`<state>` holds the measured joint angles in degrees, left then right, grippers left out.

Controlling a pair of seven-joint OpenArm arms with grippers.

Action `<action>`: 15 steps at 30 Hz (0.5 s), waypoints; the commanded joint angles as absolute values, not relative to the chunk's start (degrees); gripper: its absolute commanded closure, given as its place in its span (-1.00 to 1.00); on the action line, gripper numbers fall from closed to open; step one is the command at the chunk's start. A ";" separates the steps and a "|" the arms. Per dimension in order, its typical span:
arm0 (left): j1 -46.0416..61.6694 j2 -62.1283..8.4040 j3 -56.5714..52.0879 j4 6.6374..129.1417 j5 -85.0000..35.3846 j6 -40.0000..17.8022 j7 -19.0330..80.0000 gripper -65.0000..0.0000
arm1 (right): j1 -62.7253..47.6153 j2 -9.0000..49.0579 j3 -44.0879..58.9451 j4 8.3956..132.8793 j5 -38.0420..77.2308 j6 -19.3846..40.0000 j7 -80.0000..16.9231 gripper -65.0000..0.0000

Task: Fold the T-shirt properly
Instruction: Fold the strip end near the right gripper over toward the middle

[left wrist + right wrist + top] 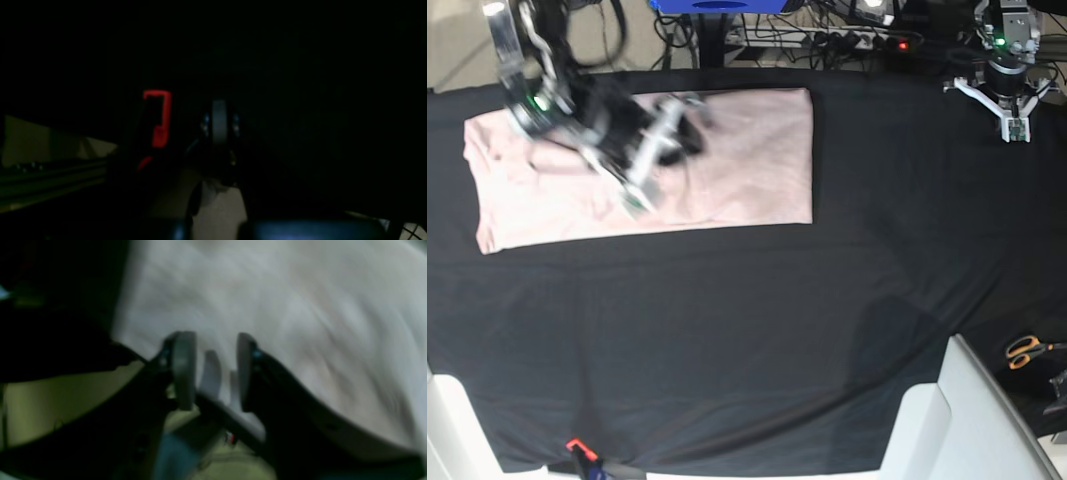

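Observation:
The pale pink T-shirt [747,160] lies flat as a long rectangle on the black table cover [757,320] at the back left. My right gripper [695,128] hovers over the shirt's middle. In the right wrist view the gripper [213,370] is open and empty, with blurred shirt fabric [300,306] under and beyond its fingers [183,370]. My left gripper [1012,125] is at the back right, far from the shirt. The left wrist view is very dark; the pads [219,121] appear pressed together with nothing between them.
Orange-handled scissors [1025,350] lie at the right edge. A white panel [967,420] stands at the front right corner. A red clamp [575,445] sits at the front edge. Cables and a power strip [847,38] run behind the table.

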<state>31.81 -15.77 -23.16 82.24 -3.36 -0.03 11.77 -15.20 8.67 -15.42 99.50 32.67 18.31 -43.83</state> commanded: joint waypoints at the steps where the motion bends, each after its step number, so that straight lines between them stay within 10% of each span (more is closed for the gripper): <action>1: 32.22 -16.31 -23.52 82.86 -3.21 0.22 10.68 1.00 | -13.67 9.27 -16.22 99.56 33.01 18.15 -42.86 0.70; 3: 32.22 -16.31 -23.52 82.86 -3.56 0.22 10.68 1.00 | -10.86 9.19 -18.07 97.19 33.01 18.15 -42.86 0.99; 15: 32.22 -16.22 -23.60 82.86 -3.65 0.22 10.68 1.00 | 1.89 6.64 -20.62 75.82 32.75 18.15 -42.42 0.96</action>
